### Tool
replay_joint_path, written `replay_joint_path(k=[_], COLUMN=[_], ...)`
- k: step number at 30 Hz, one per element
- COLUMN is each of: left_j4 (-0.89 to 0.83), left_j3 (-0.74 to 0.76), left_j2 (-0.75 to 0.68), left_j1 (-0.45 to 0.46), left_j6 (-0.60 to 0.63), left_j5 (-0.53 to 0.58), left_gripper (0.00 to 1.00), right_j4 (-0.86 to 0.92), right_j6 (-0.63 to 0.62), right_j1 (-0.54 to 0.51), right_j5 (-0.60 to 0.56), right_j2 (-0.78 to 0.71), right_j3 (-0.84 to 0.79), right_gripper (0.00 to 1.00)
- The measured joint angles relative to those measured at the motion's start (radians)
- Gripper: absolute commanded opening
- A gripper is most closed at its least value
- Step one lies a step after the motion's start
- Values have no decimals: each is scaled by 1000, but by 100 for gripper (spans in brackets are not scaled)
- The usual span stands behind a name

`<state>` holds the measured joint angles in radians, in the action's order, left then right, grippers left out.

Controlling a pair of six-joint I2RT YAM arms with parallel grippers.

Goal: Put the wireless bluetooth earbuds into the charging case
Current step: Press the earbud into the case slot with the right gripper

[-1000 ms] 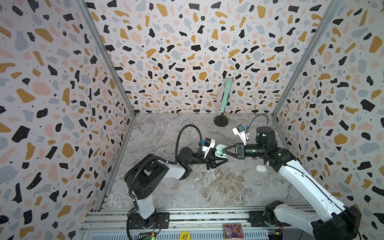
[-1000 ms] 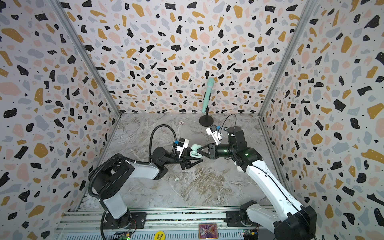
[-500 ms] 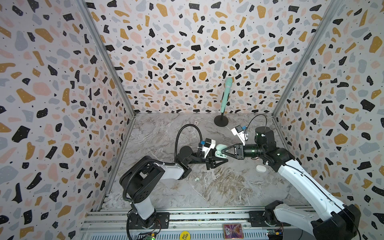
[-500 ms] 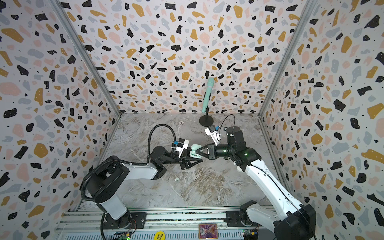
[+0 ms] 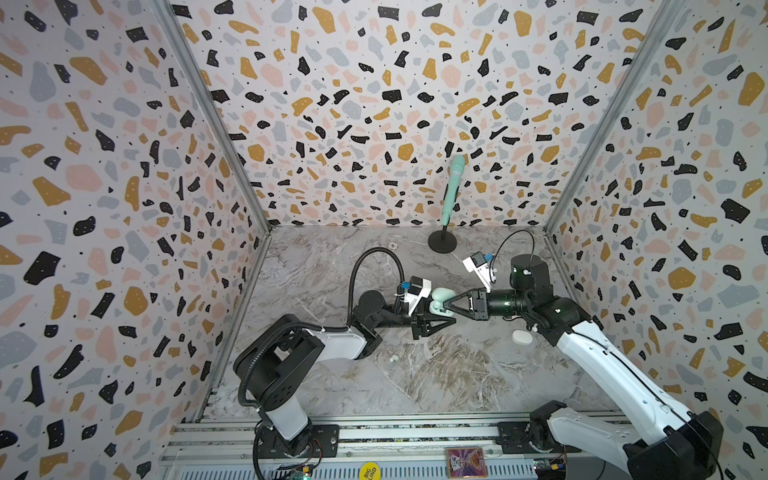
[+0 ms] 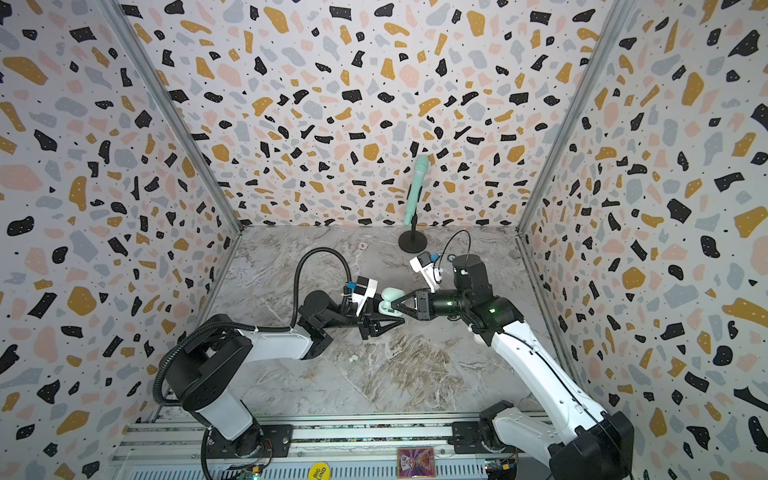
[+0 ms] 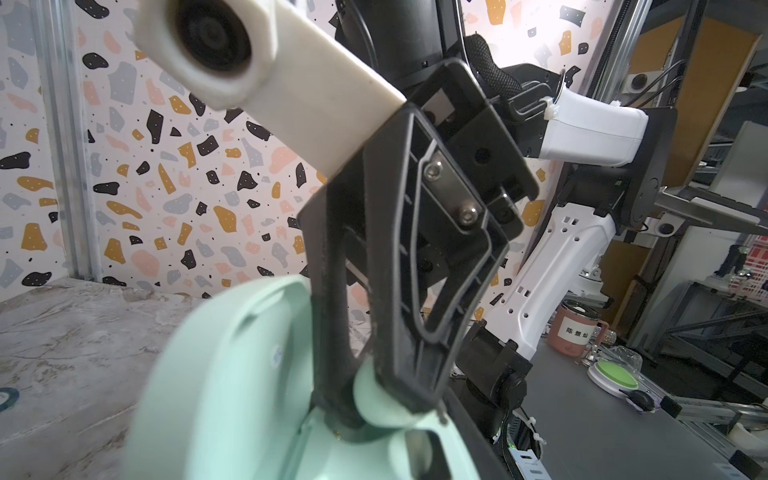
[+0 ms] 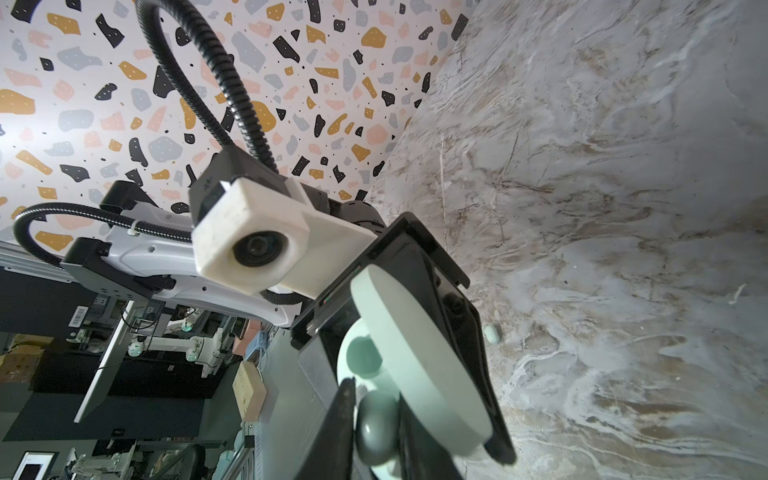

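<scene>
A robotics lab test cell: terrazzo-print wall panels point(image 5: 374, 104) boxed in a marble-patterned tabletop point(image 5: 436, 374), and an aluminium mounting rail point(image 5: 395, 434) ran along its front. Past the open side stood metal racking point(image 7: 706, 328), a pink mug point(image 7: 577, 332), another white robot arm point(image 8: 170, 344) and a lit screen point(image 8: 35, 465).

Marble tabletop point(image 5: 415, 386), earbud point(image 8: 491, 333), white case point(image 5: 522, 337), microphone stand point(image 5: 443, 242)

My left arm point(image 5: 332, 345) stretches low and nearly level, its left hand point(image 5: 438, 313) clamped tight on the charging case point(image 5: 440, 296). My right arm point(image 5: 602, 357) reaches in opposite, wrist horizontal, right hand point(image 5: 448, 306) meeting the left, fingers point(image 8: 343, 432) narrowly parted, pinching an earbud point(image 8: 376, 428).
</scene>
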<state>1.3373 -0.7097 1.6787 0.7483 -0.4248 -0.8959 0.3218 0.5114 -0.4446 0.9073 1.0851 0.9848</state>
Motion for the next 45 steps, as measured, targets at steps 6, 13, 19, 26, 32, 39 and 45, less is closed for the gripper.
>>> replay_joint_path(k=[6,13,19,26,32,39,45], left_j4=[-9,-11,-21,-31,-36,-43,-49], left_j3=[0,0,0,0,0,0,0], left_j2=[0,0,-3,-16,-16,-16,-16], left_j1=[1,7,7,7,7,7,7], left_j6=[7,16,20,21,21,21,21], left_j5=[0,7,11,23,29,39,42], left_gripper=[32,32,32,32,32,32,32], right_j4=[8,11,23,44,67,90,142], right_j6=[2,10,16,19,14,-3,-28], right_j1=[-1,-1,-4,-6,-12,-35,-43], right_j5=[-8,-11,-25,-41,-49,-70,-120], right_j2=[0,0,2,3,23,47,49], right_j3=[1,2,13,44,74,105,134], right_gripper=[24,25,30,36,40,43,51])
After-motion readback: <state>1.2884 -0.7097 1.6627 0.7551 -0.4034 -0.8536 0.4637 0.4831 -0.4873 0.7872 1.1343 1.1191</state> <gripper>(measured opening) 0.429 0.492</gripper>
